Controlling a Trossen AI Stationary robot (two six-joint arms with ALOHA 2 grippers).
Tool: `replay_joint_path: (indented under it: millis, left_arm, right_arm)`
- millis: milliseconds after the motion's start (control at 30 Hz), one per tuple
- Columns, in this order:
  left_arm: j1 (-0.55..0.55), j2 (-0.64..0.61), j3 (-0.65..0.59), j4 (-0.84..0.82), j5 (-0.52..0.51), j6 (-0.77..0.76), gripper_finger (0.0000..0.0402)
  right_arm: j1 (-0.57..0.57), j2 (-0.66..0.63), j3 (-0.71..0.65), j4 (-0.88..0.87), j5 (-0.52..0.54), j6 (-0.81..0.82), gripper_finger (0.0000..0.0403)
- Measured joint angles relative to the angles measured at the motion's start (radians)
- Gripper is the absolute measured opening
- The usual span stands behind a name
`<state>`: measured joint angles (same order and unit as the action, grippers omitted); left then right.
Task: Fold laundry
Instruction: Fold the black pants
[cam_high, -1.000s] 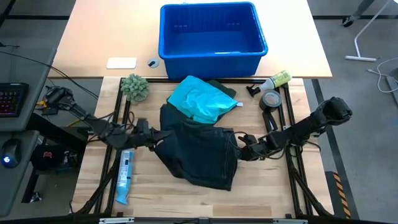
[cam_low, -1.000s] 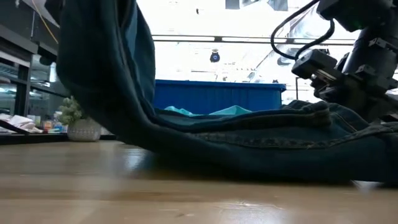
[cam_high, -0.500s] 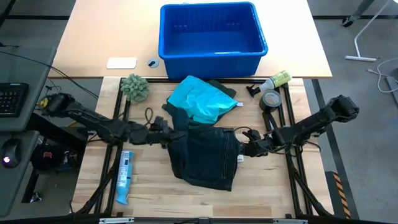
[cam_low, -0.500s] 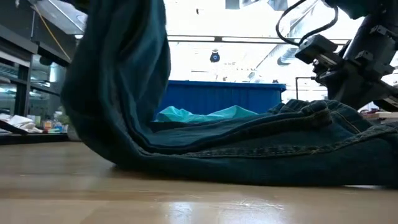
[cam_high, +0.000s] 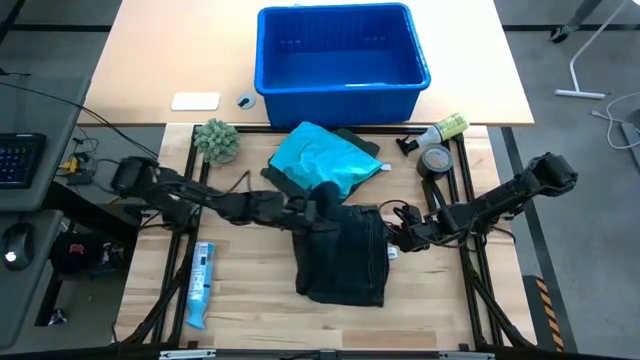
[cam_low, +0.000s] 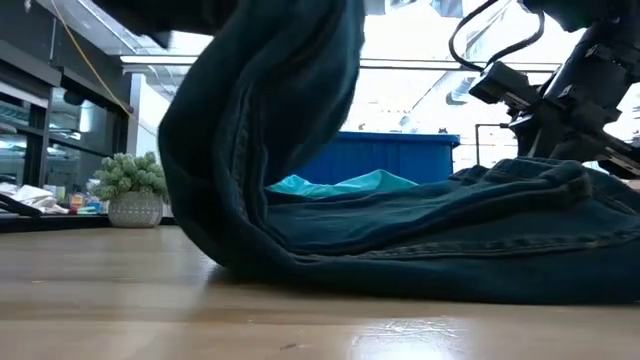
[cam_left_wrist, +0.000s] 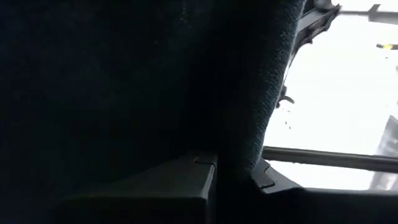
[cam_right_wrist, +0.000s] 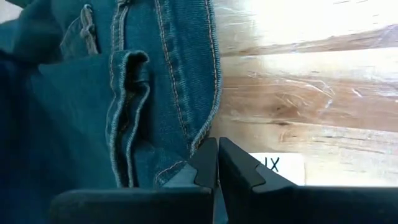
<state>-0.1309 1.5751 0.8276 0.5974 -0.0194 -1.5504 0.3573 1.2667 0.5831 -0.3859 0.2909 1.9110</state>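
Moved since a second ago: left gripper (cam_high: 322, 207) has carried its edge of the dark jeans (cam_high: 340, 252) rightward across the table; the garment now lies narrower, doubled over itself.
Left gripper: over the jeans' upper edge near the table's middle, fingers clamped on denim; in its wrist view the cloth (cam_left_wrist: 124, 93) fills nearly everything.
Right gripper: (cam_high: 395, 238) at the jeans' right edge, fingers pressed together; its wrist view shows the tips (cam_right_wrist: 217, 163) meeting at a stitched hem (cam_right_wrist: 186, 93), just beside a white tag (cam_right_wrist: 273, 167).
Jeans, low view: one side (cam_low: 270, 130) hangs lifted, the rest (cam_low: 450, 240) flat on the wooden table (cam_low: 120, 300).
Turquoise garment: (cam_high: 322, 160) behind the jeans, touching them, partly over another dark piece (cam_high: 358, 143).
Blue bin: (cam_high: 340, 55) at the table's far side.
Fuzzy plant ball: (cam_high: 217, 140) far-left of the clothes.
Blue tube: (cam_high: 199, 285) left of the jeans, apart.
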Motion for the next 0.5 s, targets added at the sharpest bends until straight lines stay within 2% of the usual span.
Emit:
replay_joint_path:
  millis: [200, 500]
  left_arm:
    - [0.009, 0.149, 0.087, 0.001, 0.037, 0.019, 0.0016]
    - [0.005, 0.245, 0.186, 0.046, 0.195, 0.020, 0.0115]
  right_arm:
    - [-0.004, 0.000, 0.000, 0.001, -0.003, -0.004, 0.0000]
    - [-0.004, 0.000, 0.000, 0.000, 0.013, -0.004, 0.0000]
